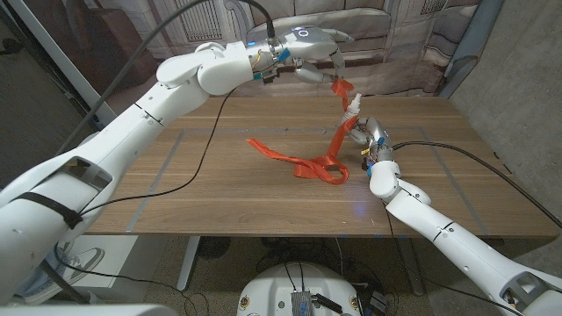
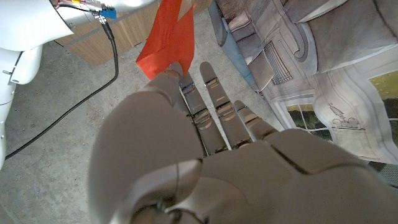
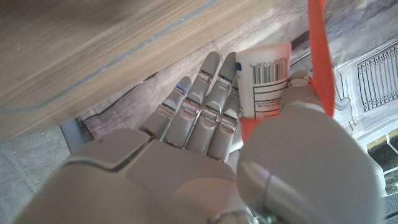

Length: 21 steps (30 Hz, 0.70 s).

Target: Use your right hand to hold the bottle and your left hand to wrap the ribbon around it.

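Observation:
My right hand (image 1: 372, 140) grips a small white bottle (image 1: 354, 112) upright over the right half of the table; the right wrist view shows the barcode-labelled bottle (image 3: 266, 78) between thumb and fingers. An orange-red ribbon (image 1: 318, 163) lies in loops on the wood and rises past the bottle to my left hand (image 1: 314, 48), which pinches its upper end (image 1: 343, 86) high above the far edge. That ribbon end (image 2: 166, 38) shows at the left hand's fingertips in the left wrist view. A ribbon strand (image 3: 318, 50) runs beside the bottle.
The wooden table (image 1: 219, 193) has pale taped lines on it. A black cable (image 1: 206, 149) crosses the table's left part, and another cable (image 1: 474, 158) trails from my right wrist toward the right edge. Printed backdrop panels stand behind the table.

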### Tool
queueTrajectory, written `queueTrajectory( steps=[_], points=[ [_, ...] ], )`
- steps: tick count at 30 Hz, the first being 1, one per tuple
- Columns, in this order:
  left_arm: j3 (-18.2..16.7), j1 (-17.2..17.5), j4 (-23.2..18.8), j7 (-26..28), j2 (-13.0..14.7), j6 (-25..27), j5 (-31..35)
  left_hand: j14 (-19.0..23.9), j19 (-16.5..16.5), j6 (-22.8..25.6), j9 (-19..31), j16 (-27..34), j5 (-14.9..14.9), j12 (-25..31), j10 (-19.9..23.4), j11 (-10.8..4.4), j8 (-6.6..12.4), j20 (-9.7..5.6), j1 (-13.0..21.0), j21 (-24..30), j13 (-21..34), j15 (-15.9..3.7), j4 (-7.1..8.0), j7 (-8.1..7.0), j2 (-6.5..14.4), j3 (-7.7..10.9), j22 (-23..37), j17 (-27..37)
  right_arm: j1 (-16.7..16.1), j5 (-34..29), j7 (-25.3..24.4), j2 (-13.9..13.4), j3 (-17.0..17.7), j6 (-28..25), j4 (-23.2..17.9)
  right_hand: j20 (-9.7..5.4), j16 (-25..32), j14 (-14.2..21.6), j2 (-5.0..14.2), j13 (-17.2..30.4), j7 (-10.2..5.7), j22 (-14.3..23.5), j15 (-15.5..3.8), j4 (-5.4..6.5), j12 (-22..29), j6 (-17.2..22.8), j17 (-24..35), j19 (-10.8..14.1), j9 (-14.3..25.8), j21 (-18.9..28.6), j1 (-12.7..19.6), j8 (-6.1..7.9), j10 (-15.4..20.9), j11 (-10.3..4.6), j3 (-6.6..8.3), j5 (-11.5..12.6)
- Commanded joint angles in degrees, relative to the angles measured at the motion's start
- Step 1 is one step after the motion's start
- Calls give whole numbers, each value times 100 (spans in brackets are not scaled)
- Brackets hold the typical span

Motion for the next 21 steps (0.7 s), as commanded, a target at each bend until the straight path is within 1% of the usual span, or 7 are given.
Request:
queueTrajectory(
  steps=[1, 3, 6, 9, 14, 17, 21],
  points=[
    [-177, 129, -143, 236, -246, 88, 147, -38, -17, -42, 27, 24, 43, 47, 24, -38, 60, -297, 36, -4, 1010, -552, 19, 51, 46, 50, 7, 23, -49, 157, 141, -38, -82, 115, -95, -83, 7, 56, 1086, 29, -469, 12, -293, 15, 38, 488, 19, 4, 13, -15, 1063, 13, 306, -246, 51, 30],
    [-182, 142, -71, 334, -315, 198, 215, -50, -20, -30, 22, 19, 42, 45, 20, -38, 65, -301, 32, -5, 1016, -549, 21, 35, 45, 52, 7, 26, -51, 87, 176, -83, -136, 91, -145, -78, 5, 55, 1085, 27, -469, 12, -298, 12, 36, 489, 18, -4, 13, -18, 1067, 12, 305, -246, 53, 30],
    [-104, 59, 34, 217, -364, 291, 161, -58, -25, -42, 22, 16, 43, 46, 22, -39, 64, -298, 28, -6, 1022, -546, 25, 43, 51, 57, 7, 28, -55, 26, 140, -94, -140, -7, -197, -70, -2, 49, 1080, 29, -468, 12, -302, 9, 37, 492, 16, -12, 13, -21, 1071, 11, 309, -245, 54, 31],
    [-59, 39, -13, 125, -311, 301, 173, -56, -25, -37, 20, 23, 41, 50, 29, -39, 70, -302, 26, -5, 1031, -552, 25, 39, 49, 56, 7, 38, -90, 56, 97, -110, -71, -52, -234, -65, -6, 45, 1080, 31, -469, 12, -294, 12, 39, 493, 14, -19, 12, -24, 1066, 9, 314, -245, 53, 30],
    [-108, 186, -161, 46, -174, 421, 133, -56, -28, -28, 19, 26, 38, 56, 43, -37, 79, -300, 22, -5, 1043, -553, 24, 31, 44, 56, 7, 46, -179, 95, 65, -165, 7, -135, -315, -62, -9, 44, 1077, 30, -470, 11, -289, 15, 37, 492, 13, -31, 12, -29, 1062, 6, 314, -247, 51, 30],
    [-120, 232, -106, 115, -200, 543, 157, -65, -34, -42, 24, 21, 38, 53, 31, -40, 81, -296, 16, -7, 1052, -546, 29, 50, 46, 61, 7, 48, -206, 109, 76, -190, 15, -153, -335, -61, -14, 39, 1080, 30, -470, 11, -286, 18, 37, 494, 11, -31, 12, -29, 1058, 5, 315, -247, 52, 31],
    [-95, 198, -45, 19, -232, 644, -5, -73, -44, -37, 27, 18, 38, 57, 39, -39, 90, -296, 14, -10, 1061, -548, 29, 67, 46, 66, 7, 50, -201, 110, 50, -188, 28, -174, -330, -62, -17, 37, 1080, 28, -470, 11, -289, 19, 34, 494, 10, -36, 11, -31, 1057, 3, 313, -248, 53, 31]
  ],
)
